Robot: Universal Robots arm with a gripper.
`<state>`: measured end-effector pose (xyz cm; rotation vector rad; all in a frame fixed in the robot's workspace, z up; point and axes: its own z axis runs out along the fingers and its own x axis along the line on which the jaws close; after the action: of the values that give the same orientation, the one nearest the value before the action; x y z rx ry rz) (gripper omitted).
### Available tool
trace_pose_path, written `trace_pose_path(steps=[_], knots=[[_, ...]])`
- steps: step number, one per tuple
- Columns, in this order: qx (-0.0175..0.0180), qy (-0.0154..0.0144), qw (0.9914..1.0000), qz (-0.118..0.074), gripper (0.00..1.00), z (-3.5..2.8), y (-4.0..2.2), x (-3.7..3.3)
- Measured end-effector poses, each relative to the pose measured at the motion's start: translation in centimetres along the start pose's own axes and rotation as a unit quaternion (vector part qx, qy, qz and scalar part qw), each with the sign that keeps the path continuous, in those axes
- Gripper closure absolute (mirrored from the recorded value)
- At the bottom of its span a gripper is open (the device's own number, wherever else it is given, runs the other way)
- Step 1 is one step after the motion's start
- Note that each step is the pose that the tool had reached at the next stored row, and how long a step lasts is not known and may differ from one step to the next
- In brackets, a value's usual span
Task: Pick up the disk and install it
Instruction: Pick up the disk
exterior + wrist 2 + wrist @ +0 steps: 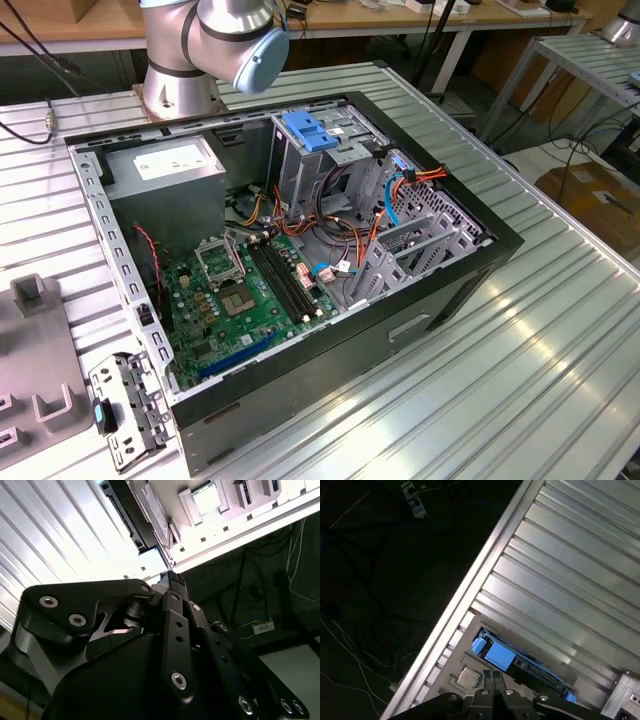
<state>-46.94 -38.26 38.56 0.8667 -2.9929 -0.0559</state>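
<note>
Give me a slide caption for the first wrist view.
Gripper poised over the blue-framed disk standing near the edge of the ridged metal table.

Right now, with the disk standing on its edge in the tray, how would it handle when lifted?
The disk is probably rigid: a flat dark slab in a blue plastic frame, so it should not sag. Its apparently metal body suggests it is heavy for its size. Standing on its edge in the grey tray, it seems unlikely to roll or tip.
</note>
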Motion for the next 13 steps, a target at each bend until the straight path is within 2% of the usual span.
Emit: trace_pose_path(steps=[4,6,7,8,13], knots=[[0.0006,0.0016,0.99924,-0.039,0.89,0.01,0.00,0.00],[0.0008,0.0025,0.99827,-0.059,0.89,0.01,0.00,0.00],[0.0010,0.0030,0.99744,-0.071,0.89,0.01,0.00,-0.01],[0.0011,0.0031,0.99713,-0.076,0.89,0.01,-0.01,-0.01],[0.0011,0.0032,0.99709,-0.076,0.89,0.01,-0.01,-0.01]])
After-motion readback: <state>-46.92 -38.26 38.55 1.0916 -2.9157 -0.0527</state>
